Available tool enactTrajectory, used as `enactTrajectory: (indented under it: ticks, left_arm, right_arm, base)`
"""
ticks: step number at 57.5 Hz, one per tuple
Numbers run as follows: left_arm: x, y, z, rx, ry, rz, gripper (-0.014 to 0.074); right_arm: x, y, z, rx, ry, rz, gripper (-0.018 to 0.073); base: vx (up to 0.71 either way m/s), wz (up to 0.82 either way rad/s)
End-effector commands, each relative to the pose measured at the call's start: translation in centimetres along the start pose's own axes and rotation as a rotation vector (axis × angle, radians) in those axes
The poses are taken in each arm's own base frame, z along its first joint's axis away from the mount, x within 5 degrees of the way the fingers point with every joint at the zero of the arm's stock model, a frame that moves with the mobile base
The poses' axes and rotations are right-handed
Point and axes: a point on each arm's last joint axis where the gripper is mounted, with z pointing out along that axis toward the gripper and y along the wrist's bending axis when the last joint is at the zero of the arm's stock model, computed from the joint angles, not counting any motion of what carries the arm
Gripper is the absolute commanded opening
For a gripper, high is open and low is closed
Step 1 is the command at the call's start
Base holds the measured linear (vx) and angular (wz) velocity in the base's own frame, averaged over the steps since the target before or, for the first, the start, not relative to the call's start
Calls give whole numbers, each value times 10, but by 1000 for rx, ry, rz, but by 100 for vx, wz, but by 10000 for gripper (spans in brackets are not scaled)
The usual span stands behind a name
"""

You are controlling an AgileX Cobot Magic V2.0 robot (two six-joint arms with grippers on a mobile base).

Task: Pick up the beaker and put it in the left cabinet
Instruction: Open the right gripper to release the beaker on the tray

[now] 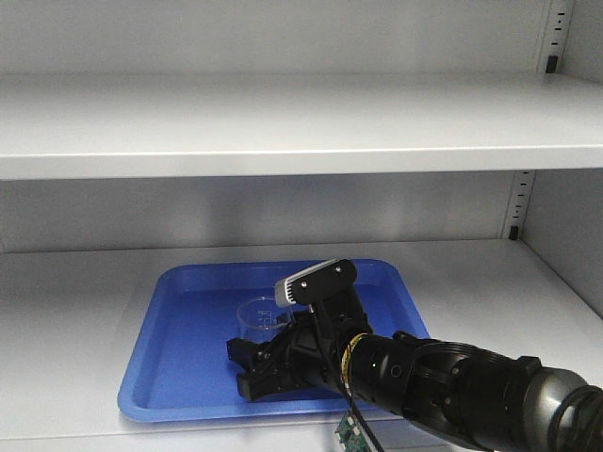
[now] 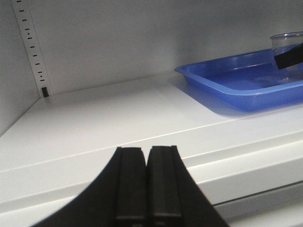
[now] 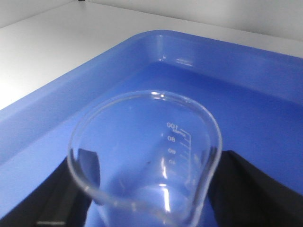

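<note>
The clear glass beaker (image 1: pixel 256 312) stands upright in a blue tray (image 1: pixel 184 348) on the lower shelf of the light grey cabinet (image 1: pixel 283 122). My right gripper (image 1: pixel 252 347) reaches into the tray from the right. In the right wrist view the beaker (image 3: pixel 142 142) fills the space between the gripper's (image 3: pixel 156 156) two black fingers (image 3: pixel 248 187), which stand open at its sides. White graduation marks face the camera. My left gripper (image 2: pixel 147 152) is shut and empty, in front of the shelf's left part. From there the beaker (image 2: pixel 285 43) shows at far right.
The tray (image 2: pixel 227 82) has a raised rim all round. An upper shelf (image 1: pixel 283 141) hangs overhead. Slotted rails run up the cabinet's back corners, on the right (image 1: pixel 516 202) and on the left (image 2: pixel 33 52). Bare shelf (image 1: pixel 66 320) lies left of the tray.
</note>
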Motion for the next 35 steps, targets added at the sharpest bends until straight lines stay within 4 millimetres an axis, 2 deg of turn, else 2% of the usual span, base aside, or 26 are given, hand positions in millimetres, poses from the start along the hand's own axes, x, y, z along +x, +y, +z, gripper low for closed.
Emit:
enactTrajectory:
  ticks: [1,10,35]
  left_arm:
    - [-3,0,-1,-8,-86,-6,1]
    - [-3,0,-1,-8,-86,-6,1]
    - [-3,0,-1,-8,-86,-6,1]
  right_arm:
    - [-31,3,-12,-32,-125,-3,641]
    - [-40,5,-20,-34,-154,-10,679]
    - [-71,11,-50,-32,-249,-37,619]
  base:
    - [0,0]
    - [0,0]
    - [0,0]
